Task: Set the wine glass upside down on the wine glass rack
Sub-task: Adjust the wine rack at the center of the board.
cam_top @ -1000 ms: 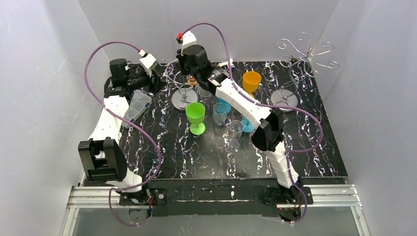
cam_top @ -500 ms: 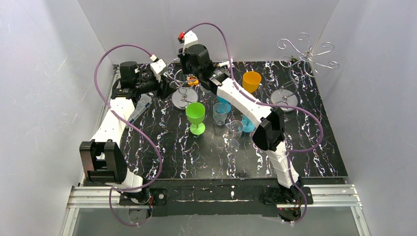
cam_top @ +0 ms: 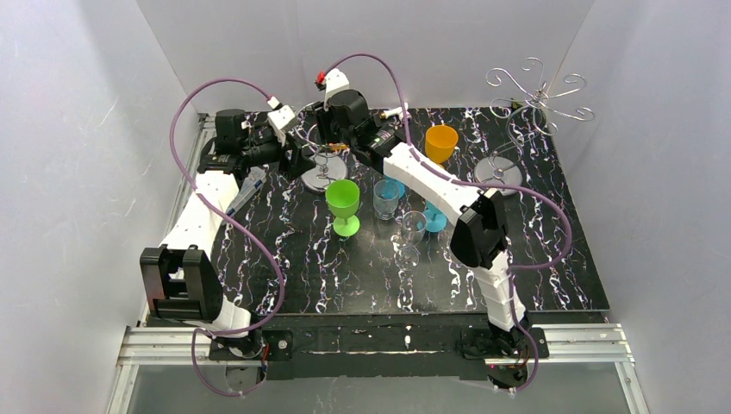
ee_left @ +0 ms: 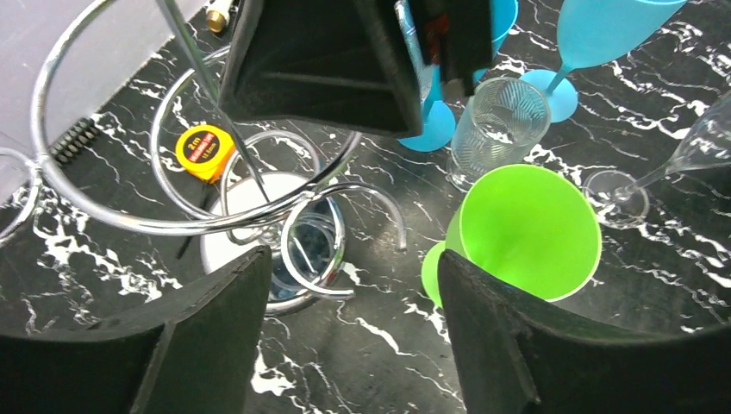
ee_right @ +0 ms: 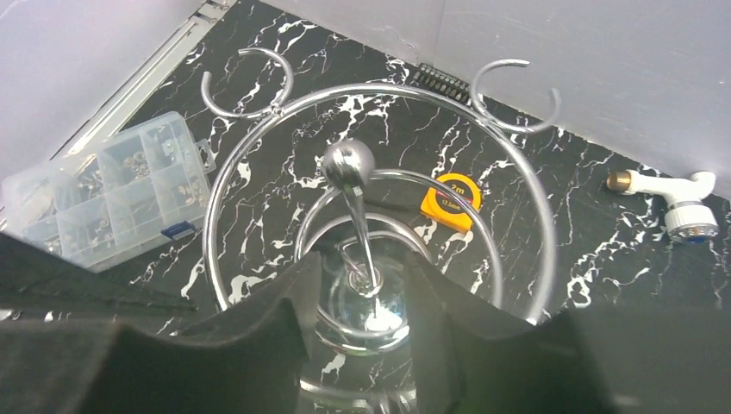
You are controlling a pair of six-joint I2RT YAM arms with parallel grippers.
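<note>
Two arms reach toward the far left of the table [cam_top: 345,276] and meet at one stand. My left arm [cam_top: 194,220] runs up the left edge and bends inward, wrist turned toward that stand. My right arm [cam_top: 431,181] stretches diagonally across the table, wrist tilted nearly sideways.

At the far right corner stands the rack [cam_top: 536,90], well apart from both claws. What they crowd is the loop stand [ee_right: 347,162]. The right claw [ee_right: 362,276] hangs over its ball-topped post, fingers parted to a narrow gap, gripping nothing I can see. The left claw [ee_left: 353,285] sits beside its rings, spread wide with nothing between.

Only the left wrist view shows something clear and glassy inside a low ring by the stand's base; I cannot tell what it is. Only the right wrist view resolves the box [ee_right: 103,207] at the table's left: its compartments hold bits too small to name.

Near the stand the green goblet [ee_left: 526,228] and the tumbler [ee_left: 500,121] stand upright. Mid-table stands the wine glass [cam_top: 412,226], clear and upright beside my right arm, touched by neither claw. Behind the stand lies the orange tape measure [ee_right: 448,200].
</note>
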